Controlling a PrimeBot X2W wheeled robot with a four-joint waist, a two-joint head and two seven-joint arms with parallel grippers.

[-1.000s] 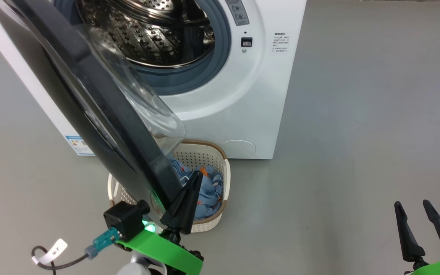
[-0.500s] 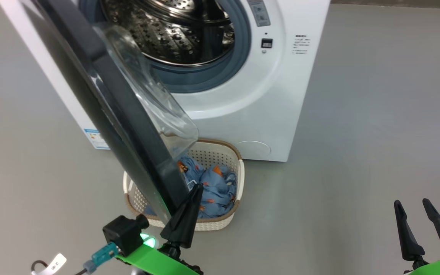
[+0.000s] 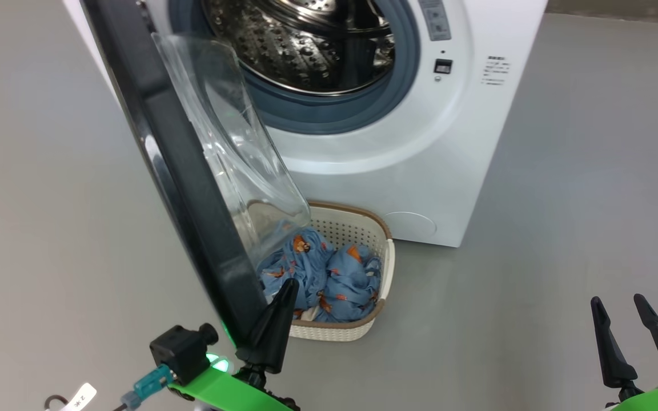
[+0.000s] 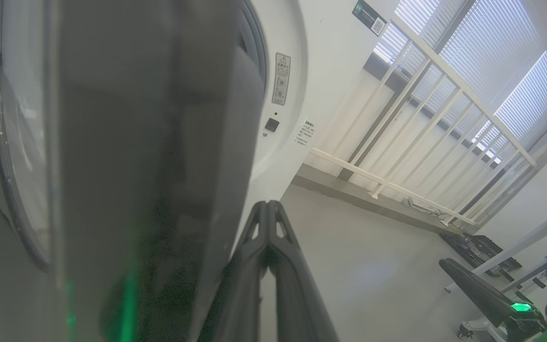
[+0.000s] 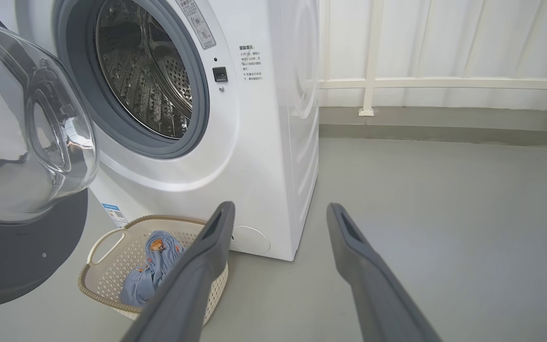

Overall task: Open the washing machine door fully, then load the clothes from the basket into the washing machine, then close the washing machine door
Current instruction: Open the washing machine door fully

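Farther from the big white washing machine than a second ago swings its large round glossy black door, I judge not fully yet; my left gripper, fingers together, touches its edge. Just beyond: cream perforated basket holding blue bear-printed clothes. My right gripper is spread, idle.

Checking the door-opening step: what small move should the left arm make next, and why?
Probably push the washing machine door farther open with the shut left gripper at its inner edge: the door stands only partly open, hanging over the basket of clothes.
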